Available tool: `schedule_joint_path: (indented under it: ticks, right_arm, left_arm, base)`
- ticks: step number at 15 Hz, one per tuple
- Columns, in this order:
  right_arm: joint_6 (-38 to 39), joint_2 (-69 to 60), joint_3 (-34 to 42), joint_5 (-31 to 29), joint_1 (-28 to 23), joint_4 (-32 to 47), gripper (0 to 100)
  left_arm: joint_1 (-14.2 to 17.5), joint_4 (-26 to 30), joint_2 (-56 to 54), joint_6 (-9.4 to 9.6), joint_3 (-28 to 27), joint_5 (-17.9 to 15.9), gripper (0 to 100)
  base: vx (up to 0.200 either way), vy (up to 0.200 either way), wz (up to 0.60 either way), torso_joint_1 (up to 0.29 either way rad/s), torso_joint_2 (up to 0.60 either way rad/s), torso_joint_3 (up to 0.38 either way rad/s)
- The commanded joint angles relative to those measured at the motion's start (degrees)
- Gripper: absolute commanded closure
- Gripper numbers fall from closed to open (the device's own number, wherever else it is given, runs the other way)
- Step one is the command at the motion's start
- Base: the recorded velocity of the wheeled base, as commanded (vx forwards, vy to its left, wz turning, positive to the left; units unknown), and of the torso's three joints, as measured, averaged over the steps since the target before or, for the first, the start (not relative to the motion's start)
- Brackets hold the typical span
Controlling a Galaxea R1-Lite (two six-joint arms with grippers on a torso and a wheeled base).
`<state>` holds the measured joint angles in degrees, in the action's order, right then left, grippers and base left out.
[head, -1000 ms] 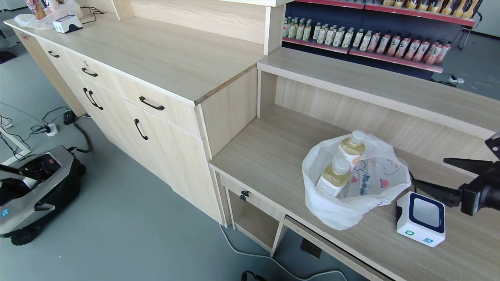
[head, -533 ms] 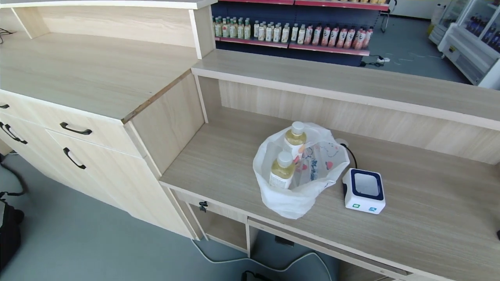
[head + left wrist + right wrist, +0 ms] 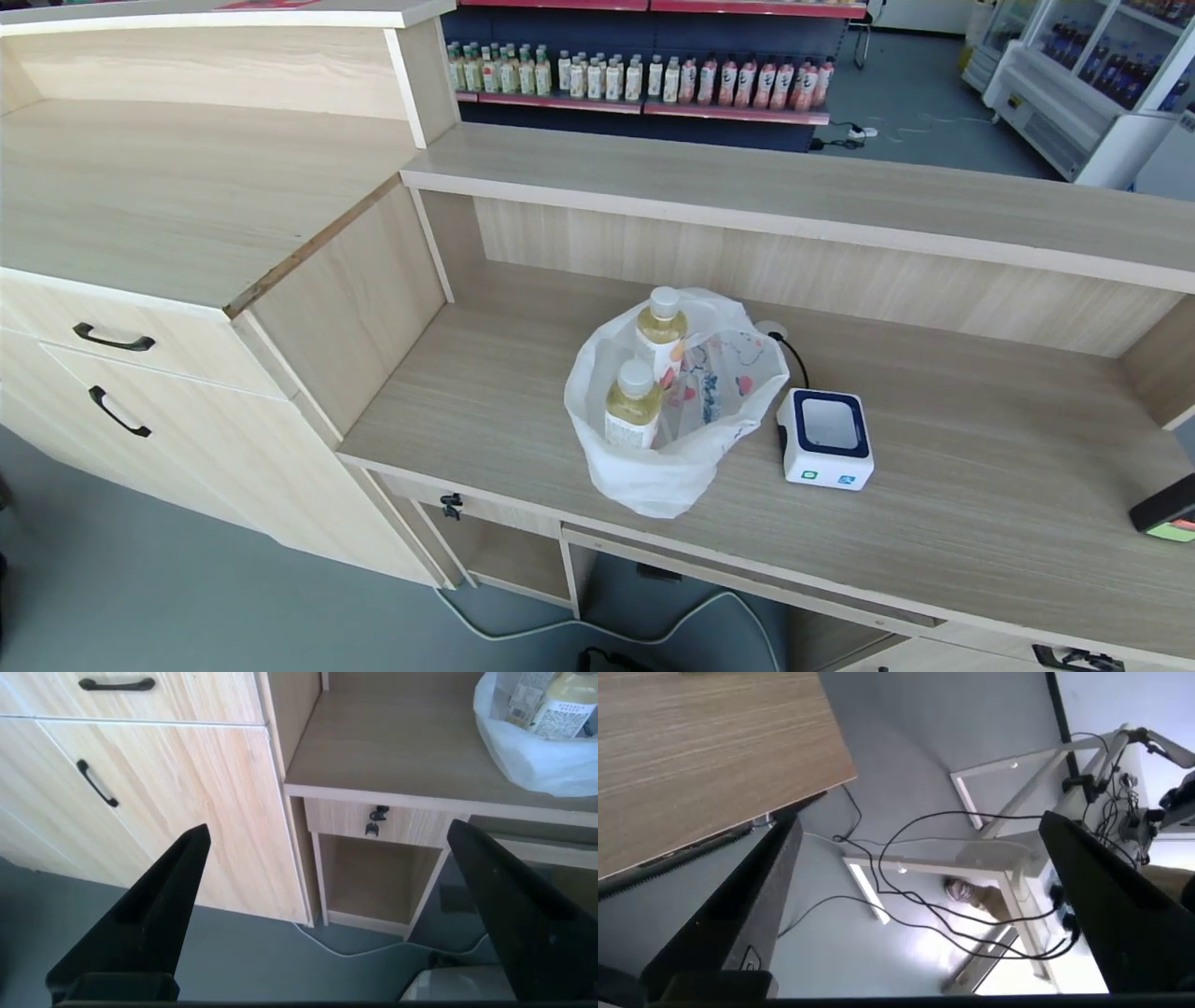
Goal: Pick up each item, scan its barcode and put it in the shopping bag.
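A white plastic shopping bag [image 3: 653, 481] stands open on the lower counter [image 3: 980, 467]. Two bottles of yellowish drink with white caps stand upright in it, one at the front [image 3: 633, 403] and one behind [image 3: 661, 334]. Right next to the bag sits the white and blue barcode scanner [image 3: 825, 437], its window facing up. My left gripper [image 3: 327, 905] hangs open below counter height, in front of the cupboard, with the bag [image 3: 542, 728] farther off. My right gripper [image 3: 924, 905] is open over the floor, past the counter's end [image 3: 710, 756]. Neither holds anything.
A higher counter [image 3: 140, 205] with drawers adjoins on the left, and a raised ledge [image 3: 794, 191] runs behind. A black device with a green patch [image 3: 1167, 509] lies at the counter's right edge. Store shelves of bottles [image 3: 635, 79] stand beyond. Cables and a white frame [image 3: 971, 887] cover the floor.
The head camera has swung round, so the bag and scanner now sit mid-picture. They have kept their places on the counter.
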<state>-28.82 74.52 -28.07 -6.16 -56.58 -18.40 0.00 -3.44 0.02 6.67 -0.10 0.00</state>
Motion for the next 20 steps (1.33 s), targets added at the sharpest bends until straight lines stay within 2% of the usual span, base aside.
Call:
schedule_joint_path:
  ticks: [1,3,13,20]
  right_arm:
    - [0.52,-1.66,1.36,2.11,0.24,0.20,0]
    - [2.28,-3.07,3.20,5.28,-0.03,0.20,0]
    - [2.63,-4.56,4.43,6.42,0.68,-0.15,0]
    - [2.63,-2.71,3.29,6.16,0.50,-0.59,0]
  left_arm:
    - [0.00,0.01,-0.02,0.01,0.01,0.00,0]
    - [0.00,0.01,-0.02,0.01,0.01,0.00,0]
    - [0.00,0.01,-0.02,0.01,0.01,-0.18,0]
    - [0.00,-0.08,-0.02,0.36,0.01,-0.09,0]
  base:
    - [0.000,0.000,0.00,0.000,0.00,0.000]
    - [0.000,0.000,0.00,0.000,0.00,0.000]
    - [0.000,0.000,0.00,0.000,0.00,0.000]
    - [-0.200,0.000,0.00,0.004,0.00,0.004]
